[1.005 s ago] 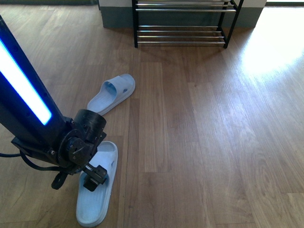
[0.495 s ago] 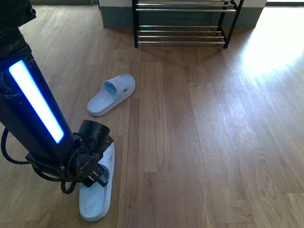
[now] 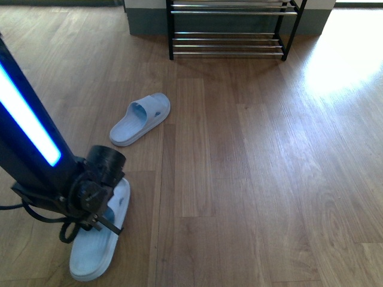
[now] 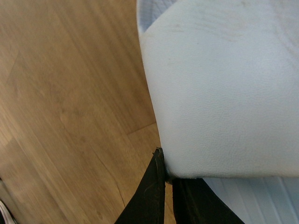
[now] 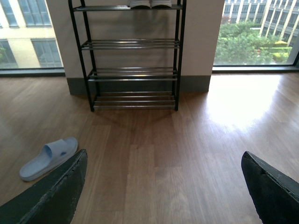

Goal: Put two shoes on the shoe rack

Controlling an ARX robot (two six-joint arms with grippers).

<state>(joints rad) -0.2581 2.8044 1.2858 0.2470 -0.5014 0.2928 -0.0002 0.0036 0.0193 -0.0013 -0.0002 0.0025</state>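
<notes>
While the left claw (image 3: pixel 103 216) presses down on the near slide sandal (image 3: pixel 90 257), its dark fingers (image 4: pixel 149 200) stand narrow, closed on the edge of the sandal's broad strap, as the left wrist view shows at close range. This sandal is a pale blue-white one-piece rubber slide with a faintly grained, matt strap and fine ribs across the footbed. It lies flat on the wooden floor (image 3: pixel 251 179) at the robot's near left, its heel end toward the camera, with the arm's wrist covering its front half.

The far slide sandal (image 3: pixel 140 119), of the same colour and make, rests on the floor farther ahead, angled with its open toe toward the shoe rack (image 3: pixel 227 45), well apart from both the near sandal and the rack.

The rack stands against the grey skirting of the wall, a thin black frame with shelves of shiny chrome rods, four tiers showing in the right wrist view.

The right claw (image 5: pixel 163 156) is spread wide, holding nothing, raised and facing the rack.
</notes>
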